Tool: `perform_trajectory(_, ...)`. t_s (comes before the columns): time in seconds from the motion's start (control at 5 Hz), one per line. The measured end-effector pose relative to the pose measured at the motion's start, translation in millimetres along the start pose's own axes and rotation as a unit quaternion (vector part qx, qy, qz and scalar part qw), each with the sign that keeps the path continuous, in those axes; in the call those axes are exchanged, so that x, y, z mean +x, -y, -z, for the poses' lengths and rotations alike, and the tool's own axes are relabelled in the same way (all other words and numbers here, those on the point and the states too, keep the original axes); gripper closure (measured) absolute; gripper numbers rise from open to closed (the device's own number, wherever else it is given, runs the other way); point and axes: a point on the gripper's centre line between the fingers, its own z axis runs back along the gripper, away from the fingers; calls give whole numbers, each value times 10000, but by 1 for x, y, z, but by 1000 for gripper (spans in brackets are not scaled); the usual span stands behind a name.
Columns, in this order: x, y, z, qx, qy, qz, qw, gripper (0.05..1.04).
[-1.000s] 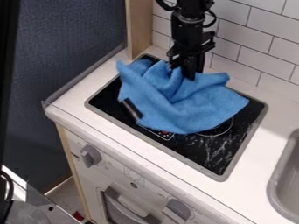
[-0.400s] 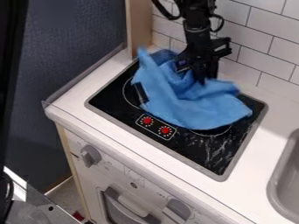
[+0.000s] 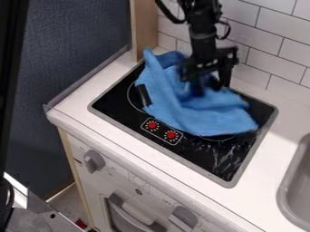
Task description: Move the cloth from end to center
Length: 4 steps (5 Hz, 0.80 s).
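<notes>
We see blue cloth (image 3: 181, 111) bunched on black cooktop (image 3: 203, 158), tool (image 3: 207, 85) over its rear part, blurred, we can't tell how far open or if gripping, white tabletop (image 3: 263, 170) around cooktop, grey sink (image 3: 295, 190) at view's right edge.

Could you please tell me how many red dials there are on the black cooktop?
2. One red dial sits near the cooktop's front edge, and the other is beside it, nearer the sink. The blue cloth could hide more.
</notes>
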Motion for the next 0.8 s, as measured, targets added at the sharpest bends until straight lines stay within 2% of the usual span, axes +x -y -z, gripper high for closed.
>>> perform_trajectory(0.2, -8, 5, -32, -17, 148, 137, 9998, 72)
perform_trajectory(0.4, -13, 3, -52, 365, 170, 329, 9986, 77)
perform_trajectory(0.6, -17, 4, -71, 935, 94, 618, 9937, 79)
perform_trajectory(0.8, -21, -9, -73, 1370, -67, 806, 9873, 79)
